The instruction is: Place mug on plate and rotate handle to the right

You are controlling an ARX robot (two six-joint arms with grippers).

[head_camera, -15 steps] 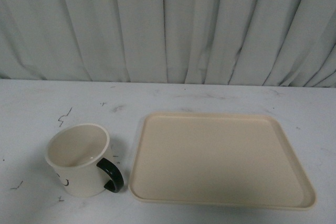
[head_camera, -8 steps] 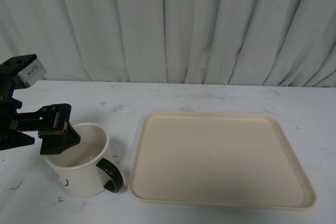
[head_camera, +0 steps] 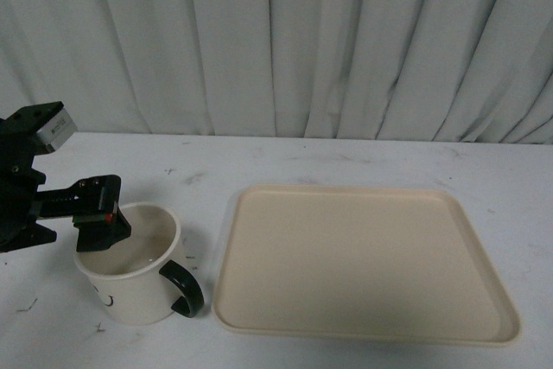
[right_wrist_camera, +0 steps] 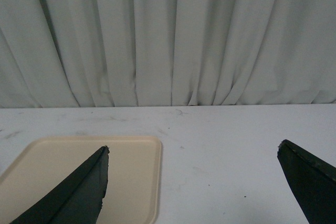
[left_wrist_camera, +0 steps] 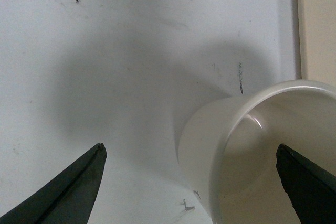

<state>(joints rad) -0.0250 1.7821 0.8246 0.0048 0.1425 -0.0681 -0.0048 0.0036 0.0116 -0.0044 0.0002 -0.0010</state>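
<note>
The cream mug (head_camera: pixel 130 270) stands upright on the white table, left of the beige plate (head_camera: pixel 363 261). Its black handle (head_camera: pixel 183 289) points to the front right, and part of the printed face shows on its front. My left gripper (head_camera: pixel 78 224) is open at the mug's left rim. In the left wrist view the mug's wall (left_wrist_camera: pixel 210 145) lies between the jaws of the left gripper (left_wrist_camera: pixel 190 149): one finger (left_wrist_camera: pixel 307 187) is over the inside, the other (left_wrist_camera: pixel 68 192) over the table. My right gripper (right_wrist_camera: pixel 192 150) is open and empty, away from the mug and held back from the plate (right_wrist_camera: pixel 126 182).
A grey-white curtain (head_camera: pixel 276 41) hangs behind the table's far edge. The table (head_camera: pixel 346 157) carries small dark marks. The plate's corner also shows in the left wrist view (left_wrist_camera: pixel 317 24). The right arm is out of the front view.
The left arm came in from the left and reached the mug's left rim with jaws open. In the last half second it only shifted slightly. The mug and plate have not moved.
</note>
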